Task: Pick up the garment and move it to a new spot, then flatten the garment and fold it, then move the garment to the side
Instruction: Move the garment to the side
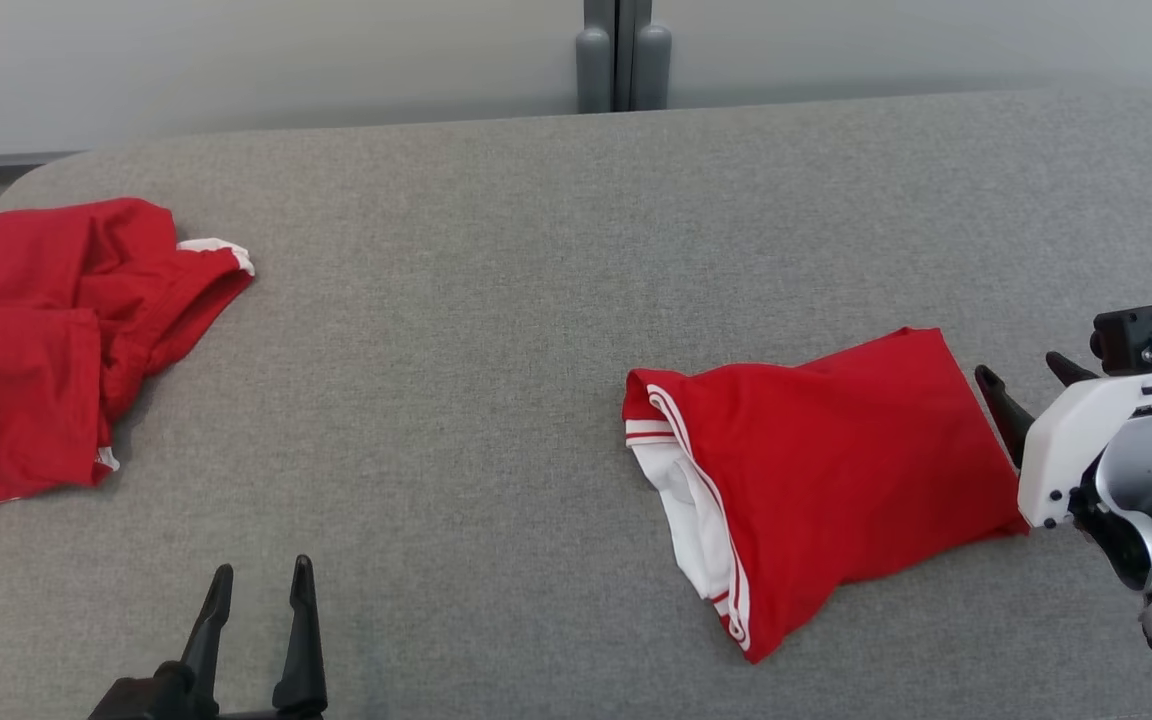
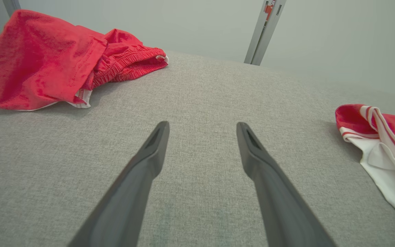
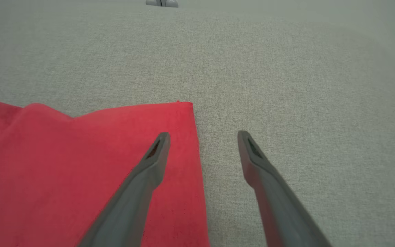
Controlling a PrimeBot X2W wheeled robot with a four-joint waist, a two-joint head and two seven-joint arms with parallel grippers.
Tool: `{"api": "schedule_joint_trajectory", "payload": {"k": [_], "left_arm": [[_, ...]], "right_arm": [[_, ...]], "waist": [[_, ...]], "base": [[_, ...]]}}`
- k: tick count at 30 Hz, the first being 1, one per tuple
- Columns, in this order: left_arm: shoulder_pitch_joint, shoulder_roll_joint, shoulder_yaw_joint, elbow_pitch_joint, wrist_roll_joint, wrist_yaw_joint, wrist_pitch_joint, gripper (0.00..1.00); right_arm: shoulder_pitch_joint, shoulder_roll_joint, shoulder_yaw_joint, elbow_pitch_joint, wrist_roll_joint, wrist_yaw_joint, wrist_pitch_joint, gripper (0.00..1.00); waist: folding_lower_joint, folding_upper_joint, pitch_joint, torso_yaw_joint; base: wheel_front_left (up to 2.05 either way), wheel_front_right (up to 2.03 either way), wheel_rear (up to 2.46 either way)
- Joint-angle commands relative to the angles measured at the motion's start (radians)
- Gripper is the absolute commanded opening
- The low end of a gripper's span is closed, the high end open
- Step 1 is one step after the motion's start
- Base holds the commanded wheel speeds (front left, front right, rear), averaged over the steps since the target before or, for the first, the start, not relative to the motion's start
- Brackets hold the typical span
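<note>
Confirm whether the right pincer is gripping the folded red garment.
No: the right pincer is open, its jaws straddling the edge of the folded red garment, with nothing pinched between them.

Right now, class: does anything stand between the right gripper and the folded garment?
Nothing visible does. The open right gripper is at the garment edge: one finger shows over the cloth, the other over the table.

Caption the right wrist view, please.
Open right gripper over the edge of the folded red garment on a grey table.

A grey post (image 1: pixel 622 55) stands behind the grey fabric-covered table (image 1: pixel 496 300).
</note>
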Motion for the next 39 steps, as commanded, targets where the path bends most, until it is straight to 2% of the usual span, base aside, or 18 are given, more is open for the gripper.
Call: {"api": "schedule_joint_trajectory", "payload": {"k": [1,4,10,11,12,13,19,23,27,30,35,39], "left_arm": [[-0.024,0.002,-0.006,0.005,0.012,-0.004,0.000,1.00],[-0.044,0.002,-0.011,0.012,0.010,-0.004,0.000,1.00],[-0.060,0.002,-0.015,0.013,0.001,-0.004,0.000,1.00],[-0.062,0.002,-0.016,0.013,0.001,-0.004,0.000,1.00],[-0.064,0.002,-0.016,0.013,0.000,-0.004,0.000,1.00],[-0.067,0.002,-0.017,0.013,0.000,-0.004,0.000,1.00],[-0.091,0.003,-0.006,-0.003,0.008,-0.004,0.000,1.00],[-0.120,0.006,0.013,-0.036,0.021,-0.004,0.000,1.00],[-0.169,0.049,-0.007,-0.066,0.033,-0.004,0.000,1.00],[-0.212,0.088,-0.014,-0.093,0.037,-0.004,0.000,1.00],[-0.270,0.139,-0.028,-0.125,0.038,-0.004,0.000,1.00],[-0.285,0.151,-0.036,-0.138,0.036,-0.004,0.000,1.00]], "right_arm": [[-0.014,0.001,0.001,0.027,0.025,-0.002,0.038,1.00],[-0.034,-0.015,0.005,0.076,0.038,-0.002,0.098,1.00],[-0.056,0.012,0.017,0.172,0.056,-0.002,0.153,1.00],[-0.062,0.018,0.019,0.180,0.064,-0.002,0.149,0.88],[-0.068,0.030,0.006,0.193,0.082,-0.002,0.136,0.18],[-0.075,0.037,-0.001,0.199,0.091,-0.002,0.125,0.00],[-0.141,0.028,0.020,0.202,0.115,-0.002,0.043,0.00],[-0.239,0.021,-0.008,0.207,0.081,-0.002,-0.046,0.00],[-0.359,0.028,-0.098,0.257,0.027,-0.002,-0.130,0.00],[-0.444,0.006,-0.210,0.298,-0.038,-0.002,-0.192,0.00],[-0.549,-0.010,-0.430,0.375,-0.172,-0.002,-0.268,0.00],[-0.610,-0.015,-0.586,0.418,-0.281,-0.002,-0.310,0.00]], "waist": [[0.0000,0.0000,0.030,0.014],[0.0000,0.0000,0.047,0.031],[0.0000,0.0000,0.068,0.045],[0.0000,0.0000,0.070,0.046],[0.0000,0.0000,0.073,0.045],[0.0000,0.0000,0.076,0.044],[0.0000,0.0000,0.109,-0.011],[0.0000,0.0000,0.189,-0.090],[0.0000,0.0000,0.293,-0.170],[0.0000,0.0000,0.368,-0.203],[0.0000,0.0000,0.456,-0.208],[0.0000,0.0000,0.481,-0.181]], "base": [[0.00,0.00,0.00],[0.00,0.00,0.00],[0.00,0.00,0.00],[0.00,0.00,0.00],[0.00,0.00,0.00],[0.00,0.00,0.00],[0.00,0.00,0.00],[0.00,0.00,0.00],[0.00,0.00,0.00],[0.00,0.00,0.00],[0.00,0.00,0.00],[0.00,0.00,0.00]]}}
